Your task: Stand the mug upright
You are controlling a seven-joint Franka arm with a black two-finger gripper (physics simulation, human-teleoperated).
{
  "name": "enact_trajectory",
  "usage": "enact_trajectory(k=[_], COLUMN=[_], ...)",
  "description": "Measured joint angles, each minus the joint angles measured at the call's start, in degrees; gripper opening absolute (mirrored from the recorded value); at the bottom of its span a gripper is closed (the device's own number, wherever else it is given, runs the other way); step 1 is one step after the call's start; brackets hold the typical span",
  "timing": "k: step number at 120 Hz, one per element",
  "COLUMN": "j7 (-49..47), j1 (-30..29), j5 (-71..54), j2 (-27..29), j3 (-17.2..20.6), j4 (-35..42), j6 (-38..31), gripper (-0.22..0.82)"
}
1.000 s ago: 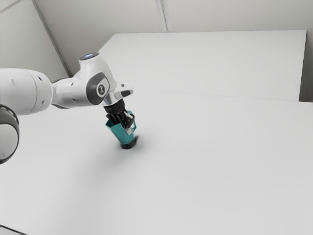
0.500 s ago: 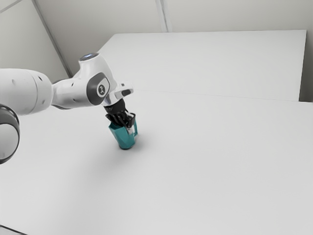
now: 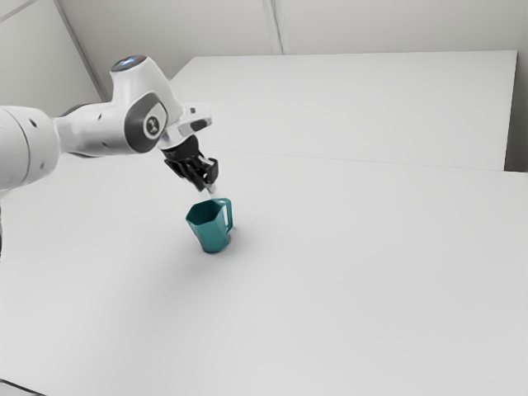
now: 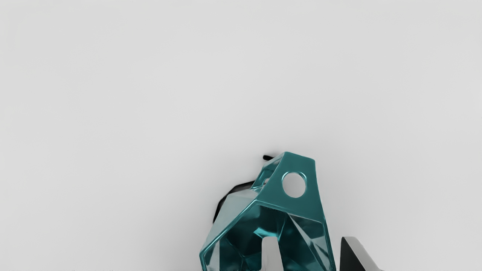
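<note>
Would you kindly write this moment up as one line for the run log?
teal faceted mug: upright on white table | black two-finger tool: open, above mug | grasp: none

I log a white tabletop (image 3: 355, 289), softly lit; beyond the tabletop, a pale panel (image 3: 346, 107); farther past it, grey wall (image 3: 396, 25).

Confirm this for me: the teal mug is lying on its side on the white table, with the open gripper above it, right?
Not quite: the mug is standing upright, as the exterior view shows. It is on the white table, with the open gripper above it.
</note>
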State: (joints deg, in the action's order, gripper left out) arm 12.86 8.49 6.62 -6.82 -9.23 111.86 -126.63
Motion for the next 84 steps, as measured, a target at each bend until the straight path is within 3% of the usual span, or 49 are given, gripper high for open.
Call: enact_trajectory(k=[7, 18, 38, 84], j7=[0.0, 0.1, 0.1, 0.0], j1=[-0.1, -0.5, -1.2, -0.7], j5=[-1.0, -2.8, -7.4, -14.0], j2=[1.2, 3.1, 6.0, 8.4], j3=[-0.1, -0.4, -0.7, -3.1], j4=[-0.1, -1.2, -7.6, -14.4], j6=[0.1, 1.0, 7.2, 18.3], gripper=[0.1, 0.25, 0.43, 0.56])
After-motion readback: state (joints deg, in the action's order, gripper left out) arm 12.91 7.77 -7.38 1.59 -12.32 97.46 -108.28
